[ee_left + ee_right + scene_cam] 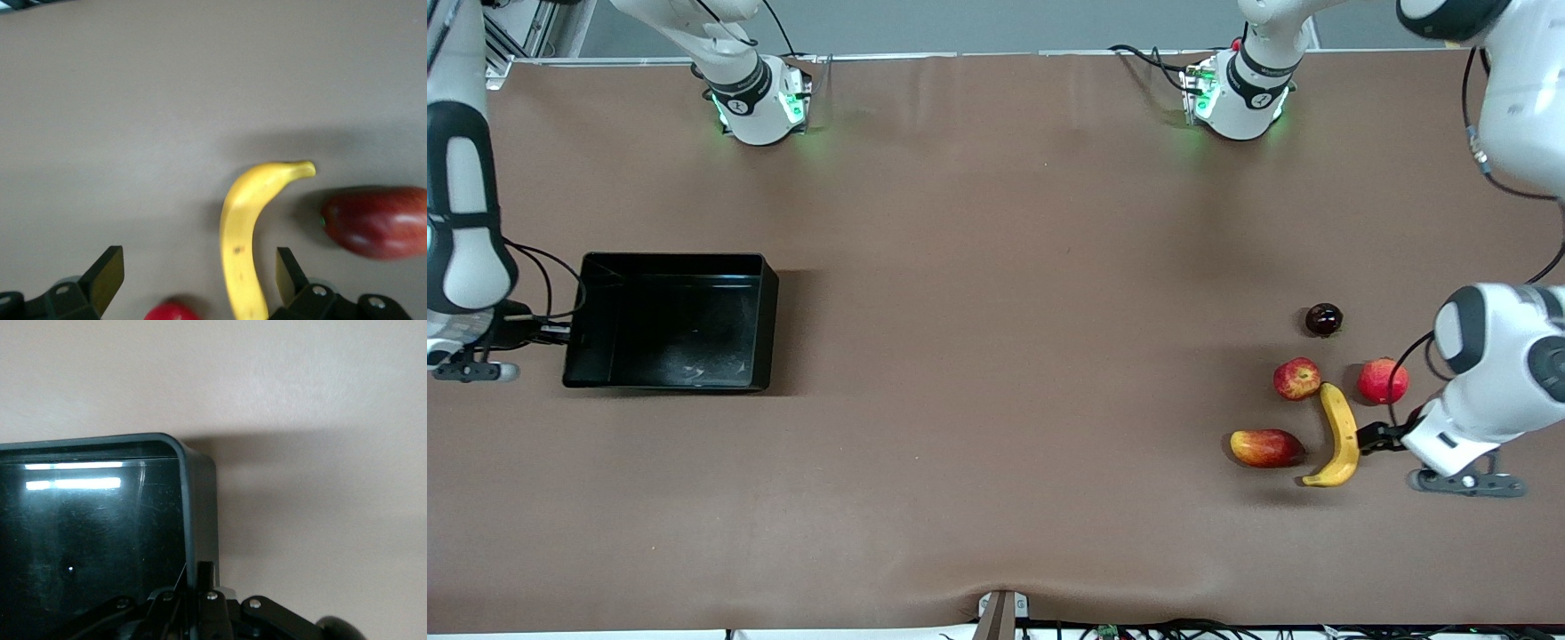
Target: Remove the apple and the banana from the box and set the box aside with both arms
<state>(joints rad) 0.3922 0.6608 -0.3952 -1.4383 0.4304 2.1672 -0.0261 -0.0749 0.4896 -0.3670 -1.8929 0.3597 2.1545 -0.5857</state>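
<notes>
Box (671, 322) sits empty at the right arm's end of the table, well apart from all the fruit. The right gripper (560, 334) is clamped shut on the box's end wall; in the right wrist view the fingers pinch the rim near a corner.

Everything else, placed from the banana (1338, 436): it lies flat on the cloth at the left arm's end of the table. The apple (1296, 378) is just beside its upper tip, on the side toward the box. A plainer red round fruit (1383, 380) is near the same tip on the side away from the box. A mango-like fruit (1266, 447) lies close to the lower half, toward the box. A small dark fruit (1323, 319) is farther from the front camera than all of these.

The left gripper (1376, 437) is well above the banana's middle, jaws spread wide, holding nothing; in the left wrist view the banana lies between the open fingers (107, 275), untouched as far as I can tell.

Risks, my read:
- The left fingers are well above the banana, so even a sloppy retreat should clear it.
- The red fruit is well below the left gripper, so a sideways swing at this height should pass over it.
- The box is held on one wall only, so a pull by the right arm alone could pivot or tip it.
</notes>
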